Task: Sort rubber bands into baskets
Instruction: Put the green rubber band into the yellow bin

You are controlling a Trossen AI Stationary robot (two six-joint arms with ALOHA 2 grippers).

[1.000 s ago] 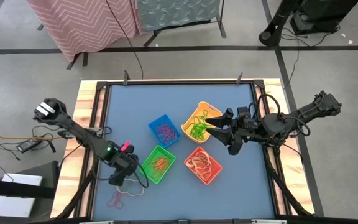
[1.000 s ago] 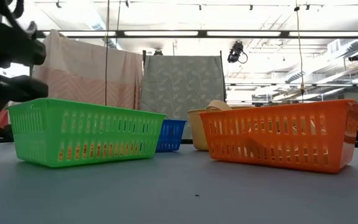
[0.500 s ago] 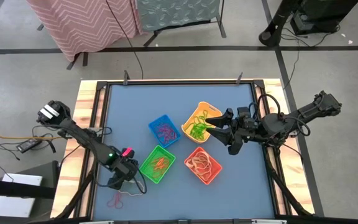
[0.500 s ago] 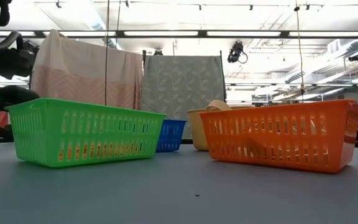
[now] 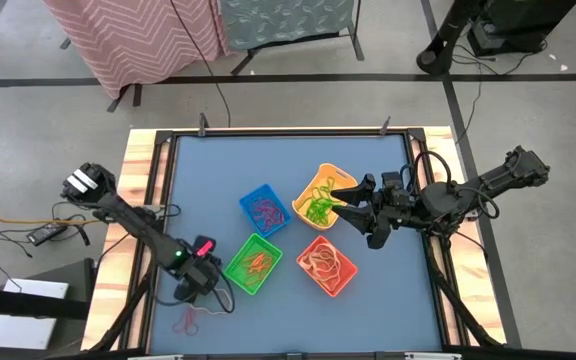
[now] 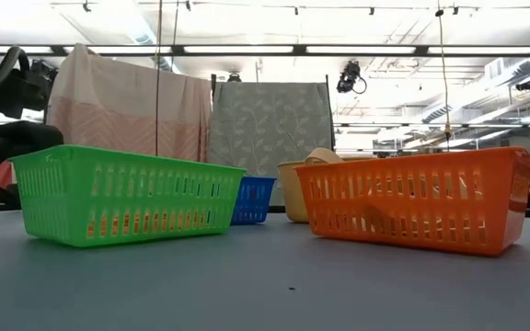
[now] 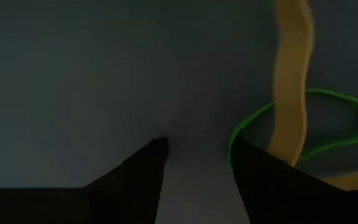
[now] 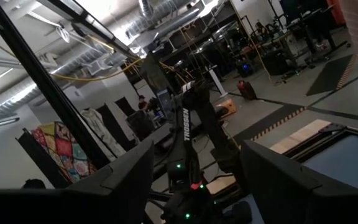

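High view: you have four small rectangular plastic baskets clustered mid-table on the blue table top [image 5: 208, 180]. The blue basket [image 5: 264, 211] holds purple-red bands, the yellow basket [image 5: 320, 198] holds mostly green ones, the green basket [image 5: 254, 263] holds orange-red ones, and the orange basket [image 5: 325, 264] holds pale pinkish ones. A few loose thin rubber bands [image 5: 190, 319] lie on the table near the front-left corner, just in front of your left gripper [image 5: 194, 293]. That gripper sits low beside the green basket. Your right gripper [image 5: 353, 212] hangs high over the right edge of the yellow basket, fingers spread wide, nothing in them.

Low view: the green basket [image 6: 122, 194] is nearest on the left and the orange one [image 6: 414, 198] on the right. The blue [image 6: 252, 199] and yellow [image 6: 294, 190] baskets stand behind, between them. Band colour shows faintly through the slots. A dark arm part shows at the left edge.

Left wrist view: your left gripper [image 7: 196, 149] has its fingers part open just above the table, nothing between them. A thin green loop [image 7: 252, 122] lies touching one fingertip, crossed by a pale yellow band [image 7: 290, 81].

Right wrist view: the right fingers [image 8: 126, 174] stand wide apart, holding nothing, with your left arm, the table edge and the room beyond.
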